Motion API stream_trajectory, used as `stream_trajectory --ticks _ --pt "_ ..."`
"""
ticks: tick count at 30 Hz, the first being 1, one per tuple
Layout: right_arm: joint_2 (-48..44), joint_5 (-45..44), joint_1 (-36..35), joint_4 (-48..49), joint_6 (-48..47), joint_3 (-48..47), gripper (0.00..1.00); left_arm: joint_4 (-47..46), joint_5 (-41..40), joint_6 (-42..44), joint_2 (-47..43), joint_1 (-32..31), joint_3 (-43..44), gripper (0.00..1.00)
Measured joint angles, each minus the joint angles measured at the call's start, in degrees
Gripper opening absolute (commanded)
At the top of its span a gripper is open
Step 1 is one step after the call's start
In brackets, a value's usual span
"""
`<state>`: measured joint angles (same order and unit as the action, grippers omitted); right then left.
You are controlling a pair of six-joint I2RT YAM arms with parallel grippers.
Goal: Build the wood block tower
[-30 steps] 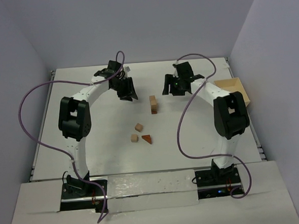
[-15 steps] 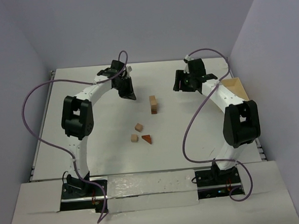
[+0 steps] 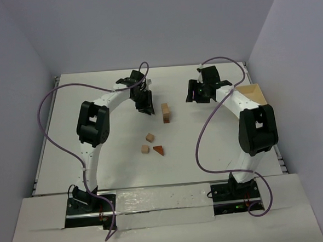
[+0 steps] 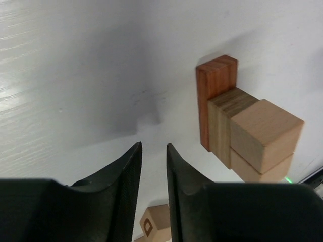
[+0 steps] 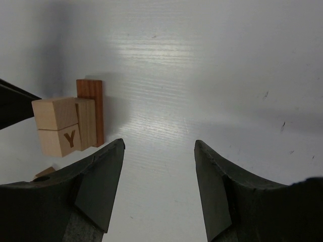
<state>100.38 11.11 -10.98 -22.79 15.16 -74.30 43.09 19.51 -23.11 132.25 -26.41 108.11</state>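
Nearest the arm bases, a tan cube [image 3: 145, 149], the reddish-brown wedge [image 3: 159, 149] and a second tan cube [image 3: 150, 137] lie loose on the bench [image 3: 120, 170]. Beyond them stands the tower [image 3: 165, 113], with an empty claw on each side. The left claw [image 4: 154, 147] is narrowly parted and the right claw [image 5: 159, 144] is wide apart. Stacking seems midway; next, the left claw moves up to the tower.
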Motion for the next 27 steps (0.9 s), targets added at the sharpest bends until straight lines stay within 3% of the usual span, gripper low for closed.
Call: stream_trajectory --ticks 6,27 --pt "0.3 0.2 0.0 0.0 0.0 0.0 0.67 0.3 0.7 0.1 0.1 -1.6 2.4 0.41" --pt "0.3 0.6 0.0 0.0 0.0 0.1 0.68 1.4 0.7 0.3 2.8 -2.3 5.6 0.45"
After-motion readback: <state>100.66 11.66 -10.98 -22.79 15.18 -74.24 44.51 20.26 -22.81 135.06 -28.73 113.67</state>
